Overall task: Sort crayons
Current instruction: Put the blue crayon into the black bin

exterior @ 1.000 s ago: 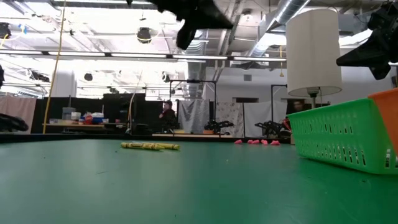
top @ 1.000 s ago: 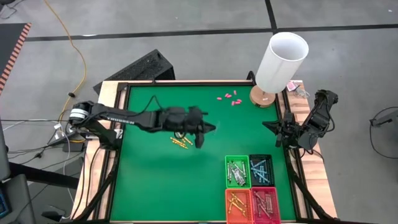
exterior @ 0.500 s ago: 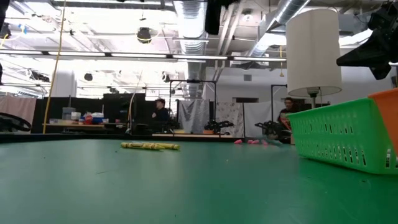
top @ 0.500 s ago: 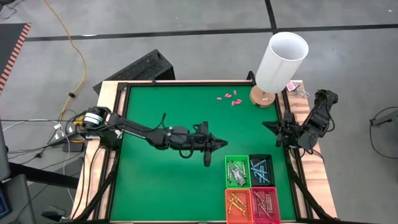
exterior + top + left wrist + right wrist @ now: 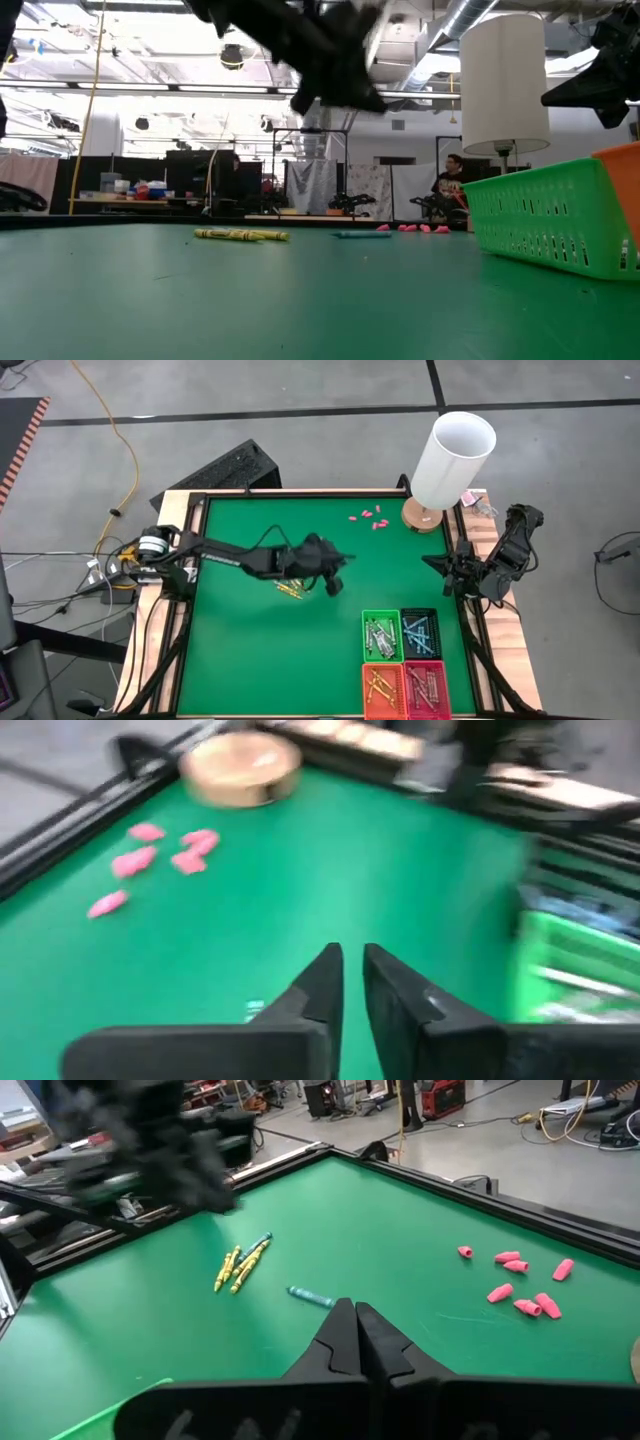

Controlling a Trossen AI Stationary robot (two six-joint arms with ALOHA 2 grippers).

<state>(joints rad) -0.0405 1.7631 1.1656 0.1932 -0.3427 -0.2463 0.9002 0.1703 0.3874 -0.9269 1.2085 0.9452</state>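
Several yellow crayons (image 5: 290, 592) (image 5: 240, 1265) lie together on the green table top, left of its middle. A single light blue crayon (image 5: 310, 1296) (image 5: 362, 235) lies flat a little to their right. My left gripper (image 5: 333, 582) (image 5: 350, 965) hangs above the table just right of the yellow crayons. It is open by a narrow gap, with nothing between its fingers. My right gripper (image 5: 355, 1315) (image 5: 436, 563) waits shut at the table's right edge.
Four small bins stand at the near right: green (image 5: 381, 637), dark (image 5: 420, 632), orange (image 5: 383, 688) and red (image 5: 426, 688), each with crayons inside. A white lamp (image 5: 452, 458) on a wooden foot stands at the far right. Pink stubby pieces (image 5: 368, 517) lie beside it.
My left gripper swung out toward the bins, then drew back toward the table's middle and sank lower. A light blue crayon now lies on the table to the right of the yellow ones, where none showed before.
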